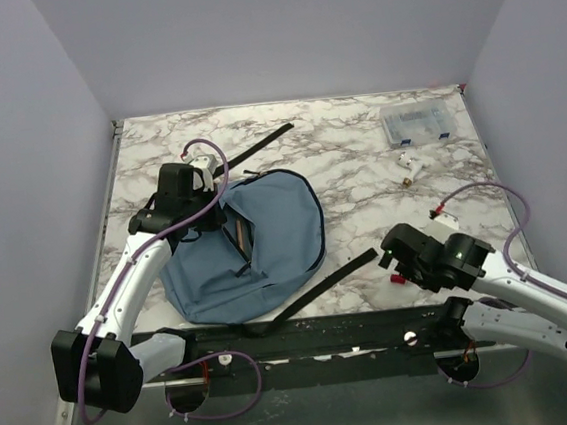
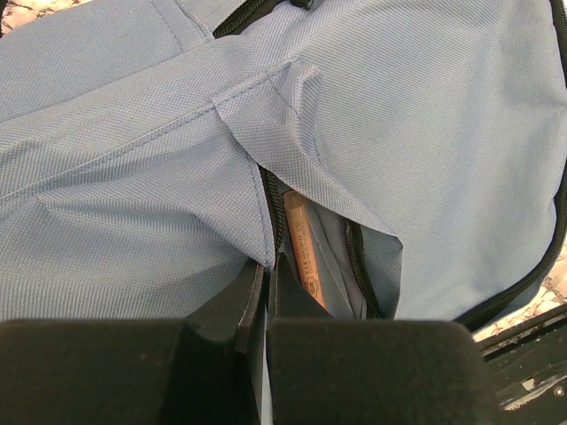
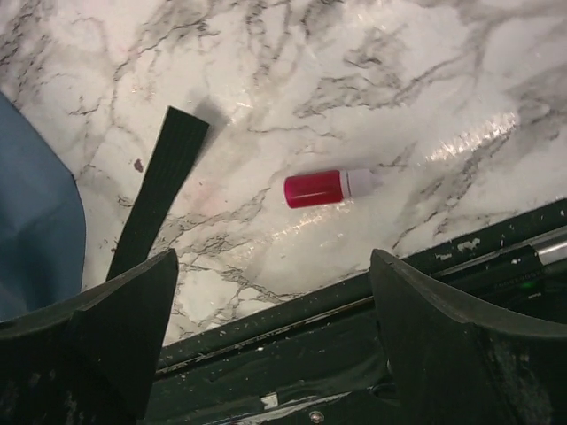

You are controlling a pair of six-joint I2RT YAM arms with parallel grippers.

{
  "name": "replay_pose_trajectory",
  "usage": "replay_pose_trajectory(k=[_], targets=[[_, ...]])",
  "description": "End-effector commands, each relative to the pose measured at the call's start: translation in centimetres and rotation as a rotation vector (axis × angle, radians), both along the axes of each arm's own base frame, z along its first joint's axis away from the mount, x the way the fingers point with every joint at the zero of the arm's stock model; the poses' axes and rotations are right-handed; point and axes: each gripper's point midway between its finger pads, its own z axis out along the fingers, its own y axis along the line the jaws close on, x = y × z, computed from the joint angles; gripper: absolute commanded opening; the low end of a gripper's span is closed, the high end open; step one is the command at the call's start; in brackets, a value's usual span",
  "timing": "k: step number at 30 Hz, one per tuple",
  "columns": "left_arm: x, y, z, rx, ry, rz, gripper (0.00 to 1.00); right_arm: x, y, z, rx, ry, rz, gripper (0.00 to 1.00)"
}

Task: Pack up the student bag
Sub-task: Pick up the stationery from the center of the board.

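Observation:
The slate-blue student bag (image 1: 276,238) lies flat on the left half of the marble table, its zip pocket gaping. My left gripper (image 1: 226,216) is over the bag's left side. In the left wrist view it (image 2: 268,270) is shut on the fabric edge of the pocket opening (image 2: 257,212). An orange pencil (image 2: 301,252) lies inside the pocket. My right gripper (image 3: 273,266) is open and empty, low over the table's near edge. A small red-and-white capped tube (image 3: 328,187) lies on the marble just beyond its fingers and also shows in the top view (image 1: 395,279).
A clear plastic box (image 1: 415,121) stands at the back right, with a small white-and-yellow item (image 1: 409,167) in front of it. Black bag straps lie at the back (image 1: 267,142) and near the front edge (image 1: 335,275); the front one also shows in the right wrist view (image 3: 164,181). A dark rail runs along the table's near edge (image 3: 292,328).

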Motion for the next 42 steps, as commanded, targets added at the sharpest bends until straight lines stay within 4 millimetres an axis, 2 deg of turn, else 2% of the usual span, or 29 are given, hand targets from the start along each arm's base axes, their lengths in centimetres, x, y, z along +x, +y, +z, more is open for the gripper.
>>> replay_pose_trajectory(k=[1,4,7,11,14,18,22,29,33,35,42], targets=[[-0.2,-1.8,1.6,-0.08,-0.023,-0.056,0.0,-1.9,-1.6,-1.6,0.052,0.062,-0.176,0.91],[-0.3,-1.7,1.8,-0.082,-0.033,-0.056,0.0,-2.0,-1.5,-2.3,0.059,0.076,-0.194,0.89],[-0.4,-1.8,2.2,-0.089,-0.043,-0.06,0.0,-1.8,-1.6,-3.8,0.048,0.096,-0.228,0.88],[-0.6,-1.8,2.3,-0.094,-0.048,-0.063,0.0,-0.9,-1.8,-5.9,0.066,0.131,-0.268,0.86],[-0.6,-1.9,2.3,-0.097,-0.046,-0.066,0.0,0.2,-2.8,-6.9,0.092,0.168,-0.288,0.84],[-0.7,-2.0,2.3,-0.101,-0.044,-0.069,0.0,1.1,-3.2,-7.2,0.108,0.168,-0.294,0.83],[-0.7,-1.8,2.5,-0.097,-0.055,-0.065,0.0,1.2,-2.8,-7.9,0.117,0.195,-0.299,0.82],[-0.7,-1.9,2.6,-0.103,-0.055,-0.069,0.0,0.2,-2.2,-8.9,0.138,0.287,-0.371,0.77],[-0.7,-1.9,2.7,-0.102,-0.058,-0.069,0.0,1.1,-2.1,-9.4,0.136,0.273,-0.413,0.75],[-0.7,-1.9,2.7,-0.101,-0.059,-0.068,0.0,1.6,-2.2,-9.6,0.131,0.258,-0.432,0.71],[-0.7,-1.9,2.5,-0.101,-0.051,-0.067,0.0,2.9,-2.5,-9.7,0.109,0.21,-0.436,0.47]])
